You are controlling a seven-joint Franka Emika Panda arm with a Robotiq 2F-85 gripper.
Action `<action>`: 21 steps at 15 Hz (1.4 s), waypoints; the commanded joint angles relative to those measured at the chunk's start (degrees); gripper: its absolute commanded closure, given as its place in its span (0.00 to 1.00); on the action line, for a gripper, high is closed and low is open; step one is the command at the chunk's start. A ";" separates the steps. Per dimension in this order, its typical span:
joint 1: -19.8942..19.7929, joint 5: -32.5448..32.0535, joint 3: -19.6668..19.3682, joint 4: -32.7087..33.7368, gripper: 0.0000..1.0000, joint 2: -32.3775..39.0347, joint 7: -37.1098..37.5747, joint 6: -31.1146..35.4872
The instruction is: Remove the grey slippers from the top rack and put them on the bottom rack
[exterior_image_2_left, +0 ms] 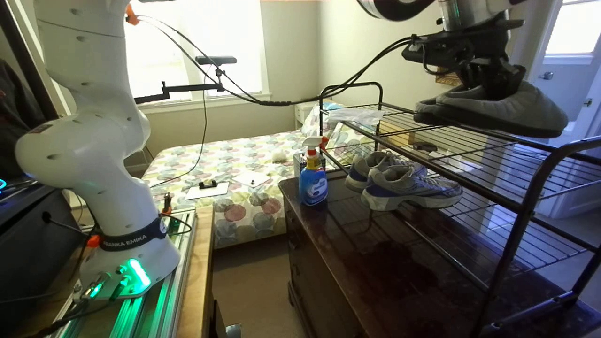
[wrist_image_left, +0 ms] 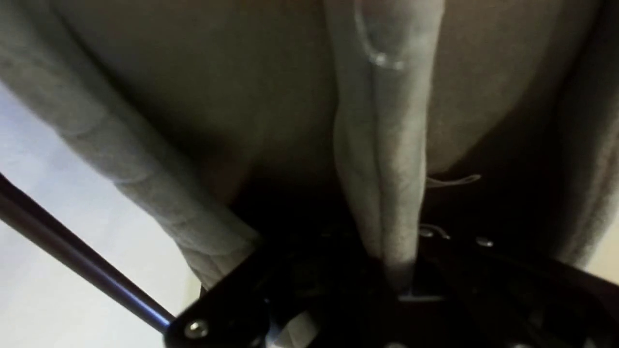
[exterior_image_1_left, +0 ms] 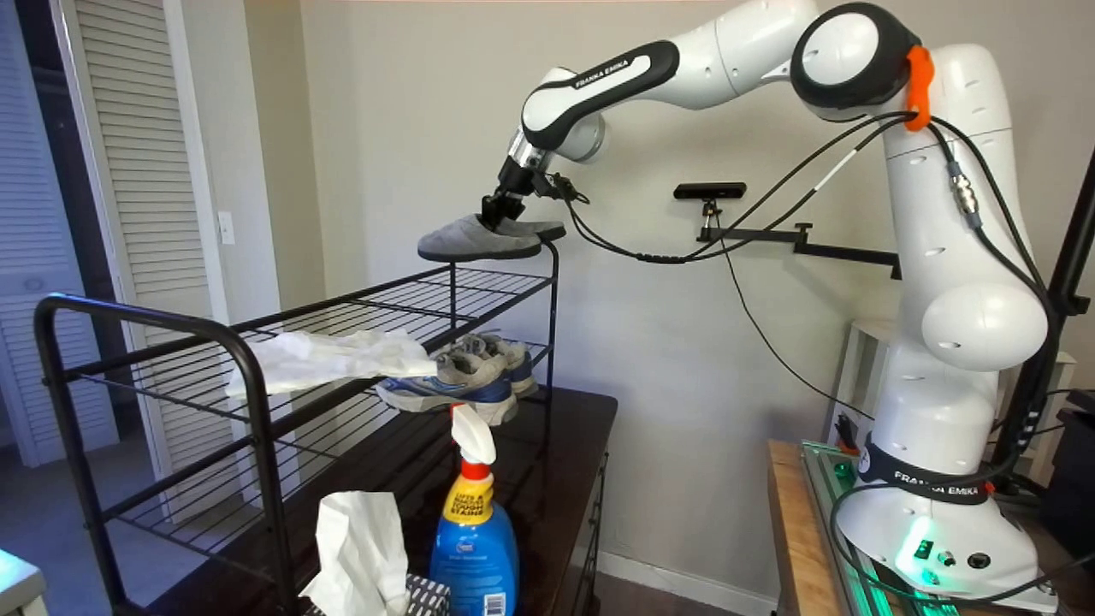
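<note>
The grey slippers (exterior_image_1_left: 466, 239) are held side by side in the air above the far end of the top rack (exterior_image_1_left: 513, 301). They also show above the rack in an exterior view (exterior_image_2_left: 521, 110), with dark soles facing down. My gripper (exterior_image_1_left: 498, 212) reaches down into the slippers. In the wrist view the gripper (wrist_image_left: 391, 275) is shut on the two adjoining inner walls of the slippers (wrist_image_left: 387, 159); its fingertips are dark and partly hidden inside them. The bottom rack (exterior_image_2_left: 521, 237) lies below the top one.
Blue and grey sneakers (exterior_image_1_left: 462, 381) sit on the bottom rack toward one end, also in an exterior view (exterior_image_2_left: 408, 188). White crumpled sheet (exterior_image_1_left: 334, 359) lies on the top rack. A spray bottle (exterior_image_1_left: 475, 556) and tissue box (exterior_image_1_left: 428, 595) stand on the dark dresser (exterior_image_2_left: 338, 253) beside the rack.
</note>
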 commanded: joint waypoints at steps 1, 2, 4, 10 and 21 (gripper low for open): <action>0.61 -2.40 -2.34 -5.79 0.97 -7.79 0.71 -8.43; 0.49 -2.26 -2.83 -7.01 0.97 -9.49 0.41 -10.26; 0.44 -2.58 -4.10 -9.90 0.97 -12.92 0.60 -13.90; 1.13 -5.03 -6.54 -22.17 0.97 -22.69 3.78 -18.06; 0.68 -8.36 -6.71 -38.96 0.97 -29.54 11.60 -10.34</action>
